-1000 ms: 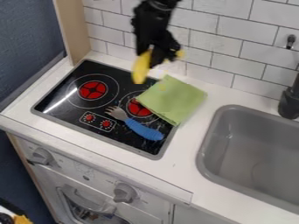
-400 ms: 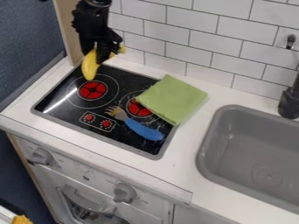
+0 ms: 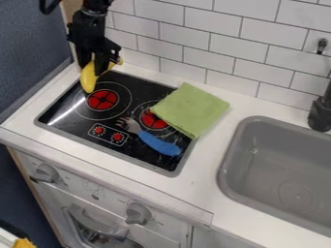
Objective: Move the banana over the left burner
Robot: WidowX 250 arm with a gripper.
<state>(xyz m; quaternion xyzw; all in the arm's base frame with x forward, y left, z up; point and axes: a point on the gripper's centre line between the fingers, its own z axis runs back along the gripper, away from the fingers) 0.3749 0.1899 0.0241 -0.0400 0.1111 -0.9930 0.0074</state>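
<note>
The black gripper (image 3: 92,70) hangs at the upper left, above the back left part of the stove, and is shut on the yellow banana (image 3: 88,79). The banana's lower end points down toward the left burner (image 3: 102,100), just above and left of its red centre in the view; its other end shows to the right of the gripper. How high the banana is over the cooktop I cannot tell exactly.
A green cloth (image 3: 191,110) partly covers the right burner (image 3: 154,119). A blue-handled fork (image 3: 158,144) lies across the front right of the cooktop. To the right are the grey sink (image 3: 284,164) and black faucet (image 3: 321,111). White tiles (image 3: 213,29) rise behind.
From above the stove's back right part, the gripper has moved left with the banana, first a long way, then slightly farther left and lower. Cloth and fork stay put.
</note>
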